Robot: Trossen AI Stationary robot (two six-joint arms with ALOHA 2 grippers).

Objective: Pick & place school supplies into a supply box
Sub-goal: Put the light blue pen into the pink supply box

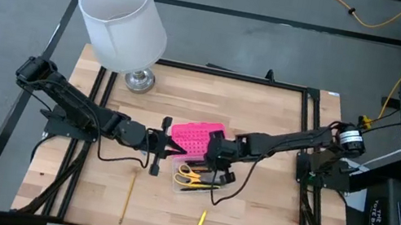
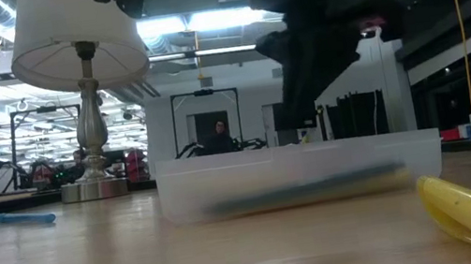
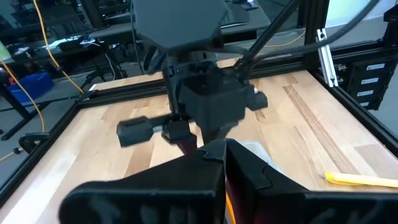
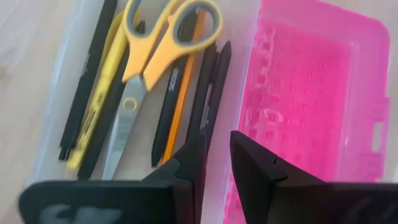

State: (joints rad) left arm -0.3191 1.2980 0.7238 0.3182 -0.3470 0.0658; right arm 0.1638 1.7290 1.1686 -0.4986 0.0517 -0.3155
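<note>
The clear plastic supply box with its bright pink dotted-grid lid [image 1: 190, 135] folded open lies at the middle of the pale wooden surface [image 1: 248, 220], in front of the white-shaded lamp [image 1: 121, 20]; its translucent base holds the yellow-handled scissors [image 4: 155, 56] among black, yellow and orange pens. The right gripper [image 4: 214, 155] hangs directly over the box, fingers narrowly apart and holding nothing. The left gripper [image 1: 157, 148] sits just beside the pink lid, its fingers closed; two yellow pencils [image 1: 126, 199] lie loose on the surface, nearer the front edge than the box.
</note>
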